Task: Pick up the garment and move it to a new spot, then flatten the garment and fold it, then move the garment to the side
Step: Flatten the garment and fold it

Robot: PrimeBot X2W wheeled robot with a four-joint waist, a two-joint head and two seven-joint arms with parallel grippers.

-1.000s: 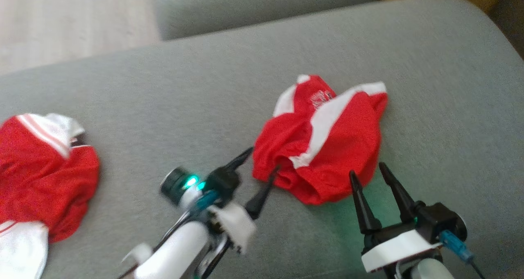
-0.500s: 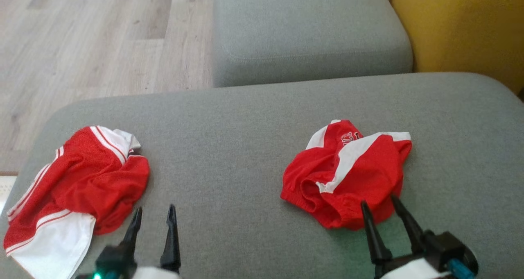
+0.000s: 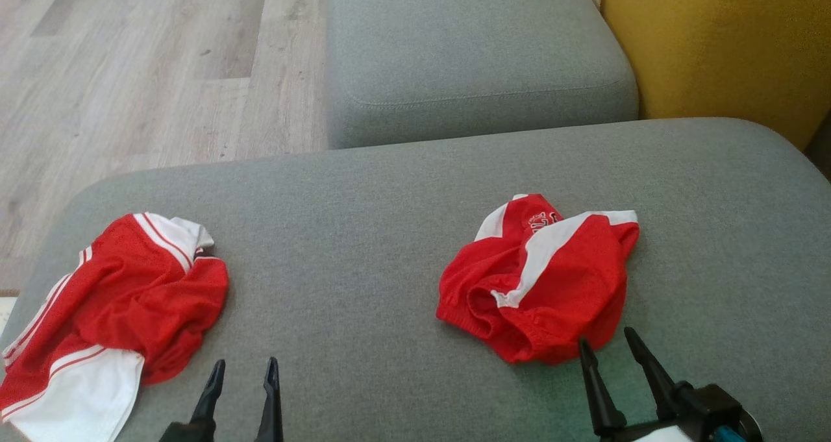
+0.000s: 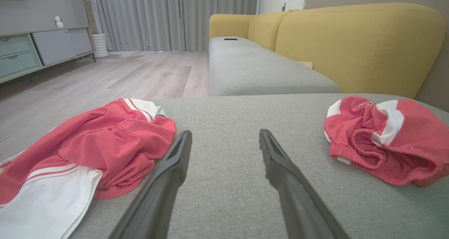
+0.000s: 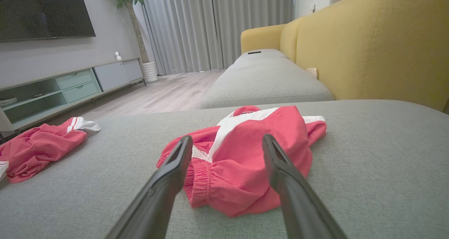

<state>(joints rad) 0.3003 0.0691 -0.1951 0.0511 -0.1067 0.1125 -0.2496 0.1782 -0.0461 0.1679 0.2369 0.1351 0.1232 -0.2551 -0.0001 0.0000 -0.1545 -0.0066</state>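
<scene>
While both my pincers are hanging spread and empty, the garment [image 3: 542, 280] is lying crumpled on the grey cushion [image 3: 363, 234].
My right pincer [image 3: 605, 335] is pointing at its near edge, just beside it — my left pincer [image 3: 246, 361] is hovering near a second red garment [image 3: 123, 312] at the cushion's left end.

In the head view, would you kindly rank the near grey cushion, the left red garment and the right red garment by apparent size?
1. Near grey cushion, largest by far.
2. Left red garment, cropped at the frame edge.
3. Right red garment, bunched smaller; both garments lie similarly near.
</scene>
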